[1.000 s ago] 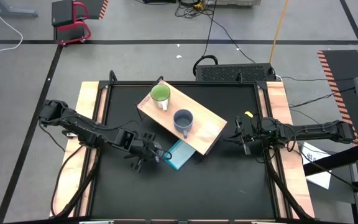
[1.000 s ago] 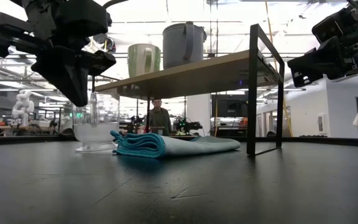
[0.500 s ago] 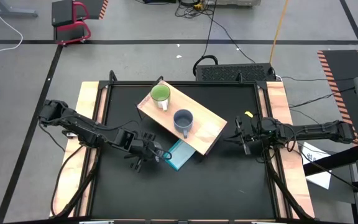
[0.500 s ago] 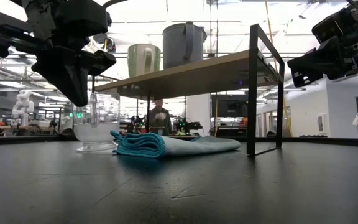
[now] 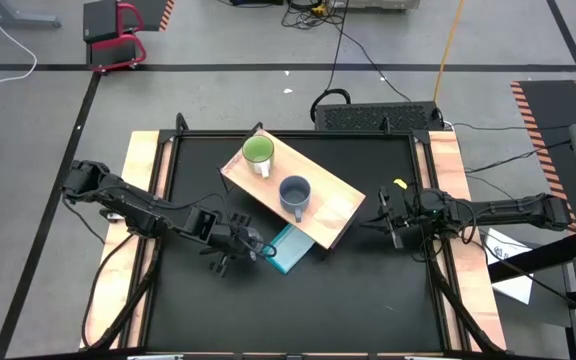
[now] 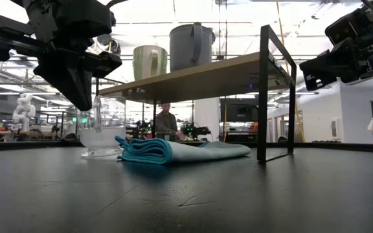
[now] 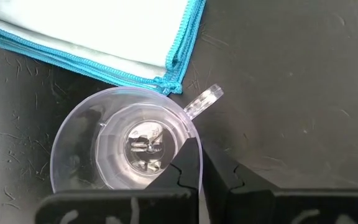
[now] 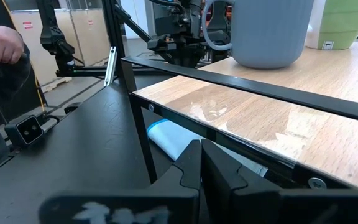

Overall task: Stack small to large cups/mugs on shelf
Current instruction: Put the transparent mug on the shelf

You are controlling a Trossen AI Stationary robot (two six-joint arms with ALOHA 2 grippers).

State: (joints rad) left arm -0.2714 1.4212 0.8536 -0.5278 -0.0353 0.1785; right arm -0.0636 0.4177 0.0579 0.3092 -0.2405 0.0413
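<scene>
Three cups: green mug (image 5: 258, 152) and grey-blue mug (image 5: 295, 191) upright on shelf (image 5: 338, 210), well apart; clear glass cup (image 7: 120, 144) on black table (image 5: 368, 290), beside folded blue cloth (image 5: 290, 248), empty. One shelf, wood board on dark legs, set diagonally. Room beyond: open workshop, person standing far back (image 6: 166, 122). Left gripper (image 5: 252, 246) low over glass cup, fingers (image 7: 188, 163) pressed together at cup rim near handle, cup wall gripped between them. Right gripper (image 5: 386, 222) at table's right edge, clear of shelf, fingers together, empty.
</scene>
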